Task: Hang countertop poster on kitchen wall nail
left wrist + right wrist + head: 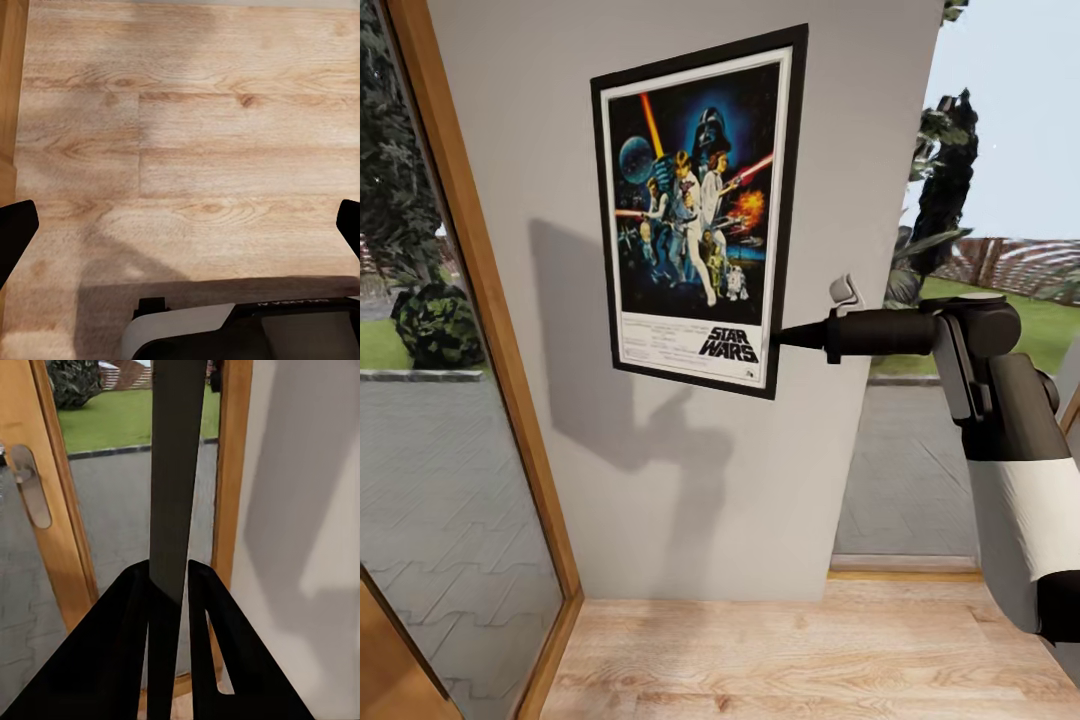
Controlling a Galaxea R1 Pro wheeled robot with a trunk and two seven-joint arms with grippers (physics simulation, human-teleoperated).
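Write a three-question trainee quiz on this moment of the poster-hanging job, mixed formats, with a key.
1. True or false: the right gripper is closed on the edge of the poster.
2. The left gripper looks down on: A) a sink, B) the wooden floor, C) a countertop.
3. Fill in: the poster is held in front of the pale grey ____.

Key: 1 true; 2 B; 3 wall.
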